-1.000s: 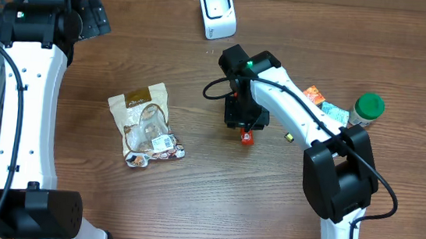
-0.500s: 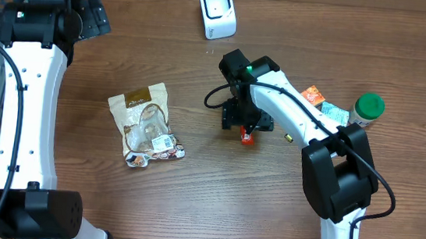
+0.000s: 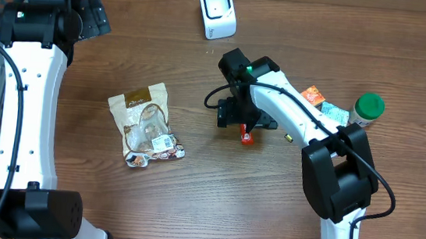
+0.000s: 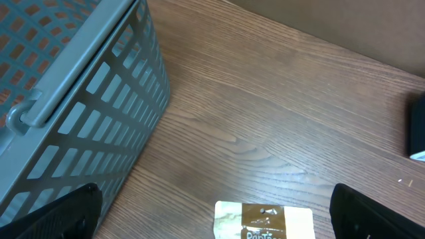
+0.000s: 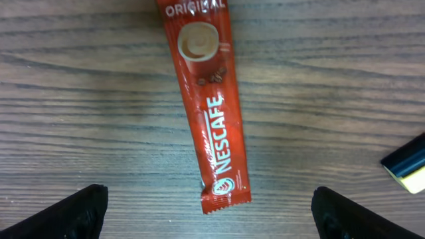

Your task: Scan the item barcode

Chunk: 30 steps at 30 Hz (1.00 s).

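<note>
A red Nescafe stick sachet (image 5: 209, 106) lies flat on the wooden table, printed side up; no barcode shows on it. My right gripper (image 5: 211, 222) hangs open over it, its dark fingertips (image 5: 80, 209) far apart on either side of the sachet's near end and not touching it. From overhead, the sachet (image 3: 246, 137) pokes out just below the right gripper (image 3: 237, 115). The white barcode scanner (image 3: 217, 10) stands at the back centre. My left gripper (image 4: 216, 216) is open and holds nothing, up near the back left (image 3: 90, 15).
A brown and cream snack pouch (image 3: 147, 125) lies left of centre, clear of the left wrist. A grey mesh basket (image 4: 73, 86) fills the far left. A green-capped jar (image 3: 368, 108), small packets (image 3: 314, 95) and a yellow-black piece (image 5: 408, 172) sit to the right.
My right gripper has opened wide over the red sachet, which still rests on the table. The gripper has shifted slightly left. The left arm has not moved.
</note>
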Each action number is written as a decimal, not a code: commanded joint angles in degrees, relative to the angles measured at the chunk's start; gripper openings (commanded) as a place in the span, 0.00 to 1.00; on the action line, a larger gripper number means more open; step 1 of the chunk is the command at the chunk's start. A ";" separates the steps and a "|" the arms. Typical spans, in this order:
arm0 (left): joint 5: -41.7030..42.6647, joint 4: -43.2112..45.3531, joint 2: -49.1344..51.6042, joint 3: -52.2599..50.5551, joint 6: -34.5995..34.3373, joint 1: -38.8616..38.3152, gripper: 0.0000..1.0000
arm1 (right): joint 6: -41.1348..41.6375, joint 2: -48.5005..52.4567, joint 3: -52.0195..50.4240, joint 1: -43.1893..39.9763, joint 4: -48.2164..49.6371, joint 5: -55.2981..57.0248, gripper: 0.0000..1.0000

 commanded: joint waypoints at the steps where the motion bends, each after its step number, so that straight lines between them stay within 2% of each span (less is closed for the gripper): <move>1: -0.76 0.15 0.55 0.44 -0.81 -0.07 0.99 | -0.17 -0.04 -0.26 -0.24 0.37 0.96 1.00; 6: -0.76 0.15 0.55 0.44 -0.81 -0.07 1.00 | -0.15 -0.04 -0.26 -0.24 -0.20 0.98 0.98; 9: -0.76 0.15 0.55 0.44 -0.81 -0.07 1.00 | -0.15 -0.04 -0.28 -0.22 -0.79 0.98 0.54; 10: -0.76 0.15 0.55 0.44 -0.81 -0.07 1.00 | -0.11 -0.04 -0.35 -0.22 -0.85 0.98 0.46; 11: -0.76 0.15 0.55 0.44 -0.81 -0.07 1.00 | 0.17 -0.04 -0.50 -0.22 -0.79 0.98 0.44; 21: -0.76 0.13 0.55 0.44 -0.81 -0.07 1.00 | -0.15 -0.04 -0.70 -0.22 -0.87 0.98 0.45; 30: -0.79 0.15 0.55 0.44 -0.81 -0.07 1.00 | -0.42 -0.04 -0.74 -0.22 -0.76 1.03 0.52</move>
